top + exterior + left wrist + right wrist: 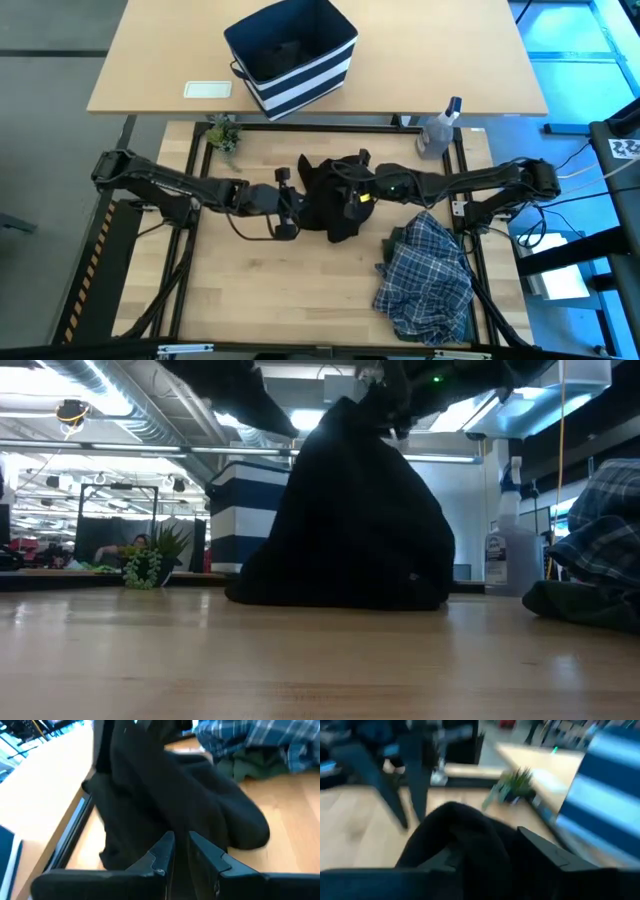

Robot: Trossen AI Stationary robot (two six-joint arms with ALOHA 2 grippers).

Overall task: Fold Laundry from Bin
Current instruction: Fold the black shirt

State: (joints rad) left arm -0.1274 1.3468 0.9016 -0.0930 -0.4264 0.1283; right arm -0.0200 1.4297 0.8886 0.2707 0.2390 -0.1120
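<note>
High view, black garment: the black garment (333, 200) sat bunched at the middle of the lower bench (290, 300), between the two arms, its top drawn up off the wood.
Low view, black garment: it (350, 520) stood as a tall dark cone, its foot spread on the bench and its peak lifted toward the arms overhead.
Left hand: the left hand (290, 203) was at the garment's left edge; from its own wrist camera the two fingers (162, 855) stood close together with only a thin gap, black cloth lying right at their tips. I could not tell whether cloth was pinched between them.
Right hand: the right hand (357, 196) was over the top of the garment; in its wrist view black cloth (465, 845) lay heaped between the fingers, which stood apart.
Plaid shirt: the blue-and-white plaid shirt (428, 278) lay crumpled at the bench's right front.
Olive garment: a dark olive-green garment (400, 238) peeked out from under the plaid, near the black one.
Bin: the navy striped bin (293, 55) stood on the farther bench, well apart from the arms.
Other things: a spray bottle (438, 130) and a small plant (224, 134) stood at the back edge.
</note>
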